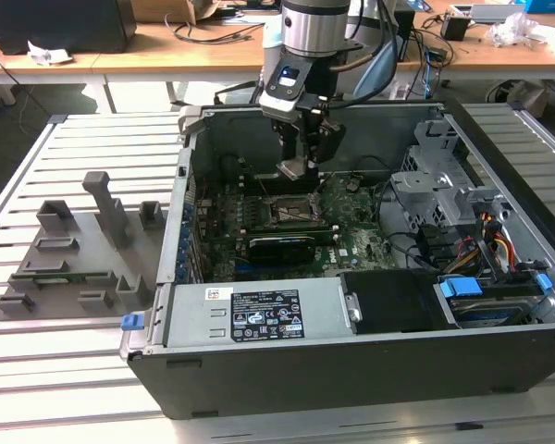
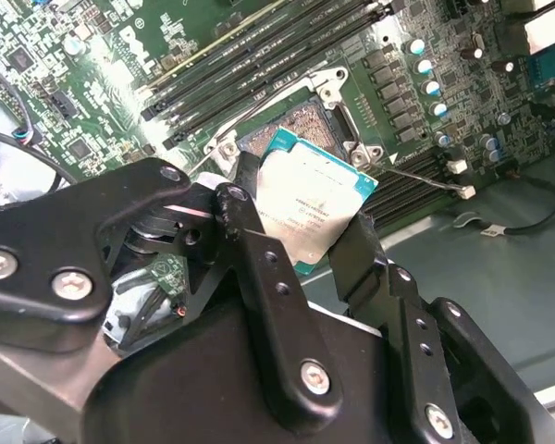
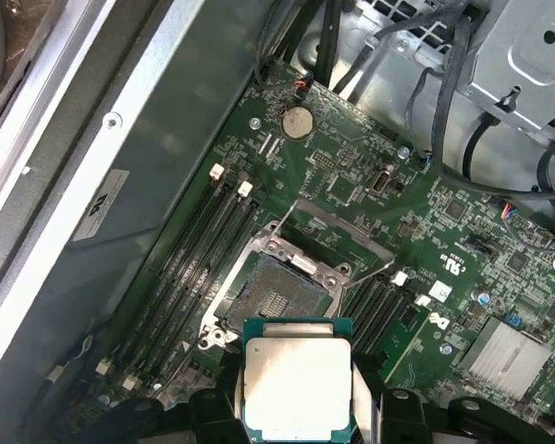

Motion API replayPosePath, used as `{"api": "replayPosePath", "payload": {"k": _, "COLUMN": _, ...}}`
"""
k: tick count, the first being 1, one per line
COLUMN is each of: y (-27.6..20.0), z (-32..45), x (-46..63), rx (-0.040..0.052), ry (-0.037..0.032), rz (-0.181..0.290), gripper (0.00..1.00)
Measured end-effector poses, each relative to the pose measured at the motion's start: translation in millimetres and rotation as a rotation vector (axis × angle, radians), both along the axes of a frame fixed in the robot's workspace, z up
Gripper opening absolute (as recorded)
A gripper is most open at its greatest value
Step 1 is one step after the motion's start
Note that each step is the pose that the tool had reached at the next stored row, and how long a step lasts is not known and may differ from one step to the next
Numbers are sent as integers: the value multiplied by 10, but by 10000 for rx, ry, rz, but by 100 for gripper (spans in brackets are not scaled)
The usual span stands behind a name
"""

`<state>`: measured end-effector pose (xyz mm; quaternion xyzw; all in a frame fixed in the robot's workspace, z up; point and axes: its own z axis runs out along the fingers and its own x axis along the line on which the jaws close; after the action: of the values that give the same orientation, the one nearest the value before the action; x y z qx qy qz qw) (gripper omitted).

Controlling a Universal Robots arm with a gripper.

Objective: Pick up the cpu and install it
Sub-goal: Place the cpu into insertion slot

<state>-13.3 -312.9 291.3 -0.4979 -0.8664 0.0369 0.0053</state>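
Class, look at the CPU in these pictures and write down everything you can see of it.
The cpu is a small flat square chip with a silvery-grey metal top and a thin teal rim. Faint print marks the top. The gripper holds it by two opposite edges between black fingers. It hangs above the open socket on the green motherboard, not yet seated.

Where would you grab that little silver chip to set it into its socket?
Take the cpu by two opposite thin edges, from above, as the fingers hold it now. It is flat and square, so pinching its rim probably keeps the underside free and lets it go down level into the open socket.
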Motion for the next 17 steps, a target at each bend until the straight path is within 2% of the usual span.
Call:
{"api": "replayPosePath", "payload": {"k": 8, "y": 0, "z": 0, "x": 0, "rx": -21, "ry": 0, "rz": -767, "gripper": 55}}
{"api": "replayPosePath", "payload": {"k": 17, "y": 0, "z": 0, "x": 0, "rx": -24, "ry": 2, "rz": -2614, "gripper": 55}}
